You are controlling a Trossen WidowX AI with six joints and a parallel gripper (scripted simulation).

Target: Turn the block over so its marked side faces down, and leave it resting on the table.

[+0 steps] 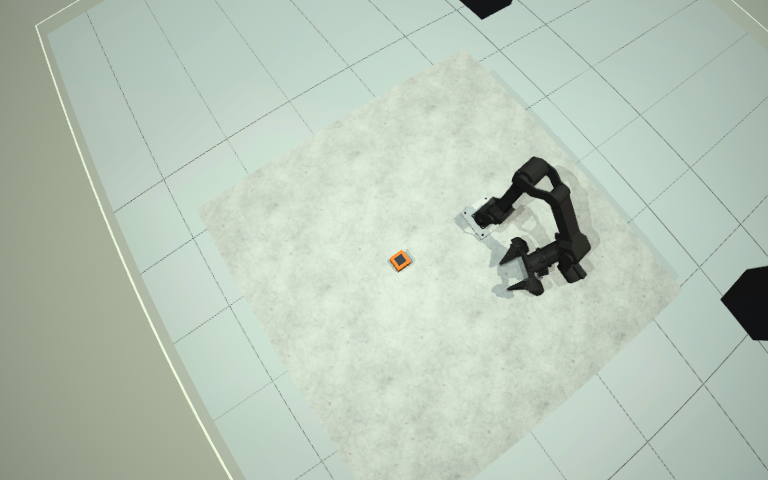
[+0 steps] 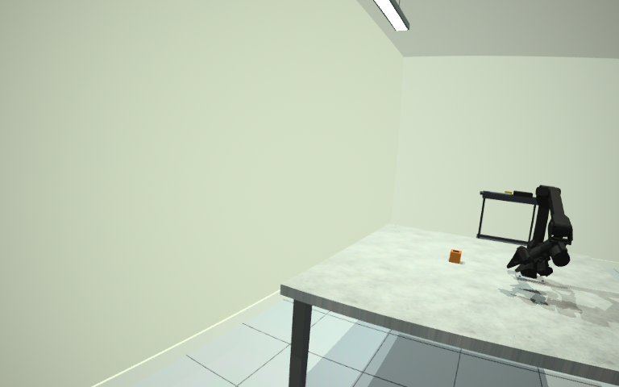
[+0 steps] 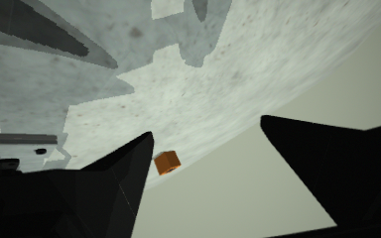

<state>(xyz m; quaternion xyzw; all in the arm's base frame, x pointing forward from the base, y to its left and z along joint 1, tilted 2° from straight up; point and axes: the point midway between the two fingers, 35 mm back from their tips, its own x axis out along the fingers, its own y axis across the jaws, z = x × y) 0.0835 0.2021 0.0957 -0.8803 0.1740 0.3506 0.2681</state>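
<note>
Block [image 1: 399, 260] is sitting out near the middle of the table [image 2: 410, 301], well apart from the arm, with its dark marked square facing straight up inside an orange border. It looks like a small rigid cube-ish thing, a bit taller than wide in the exterior view, so I'd guess it's light and stiff with flat smooth sides, nothing that'll squash or break. The gripper [image 1: 518, 267] is spread about as wide as it goes and has nothing in it, hanging low over the table near the robot's base and pointed roughly toward the block; in the wrist view the block [image 3: 167, 163] shows just beside the left finger [image 3: 126, 169]. Best bet imo is pinching two opposite orange side faces around mid-height, so the marked top stays free and the block can be rolled over. Smooth faces might slip if the pinch is off-centre or near an edge.
</note>
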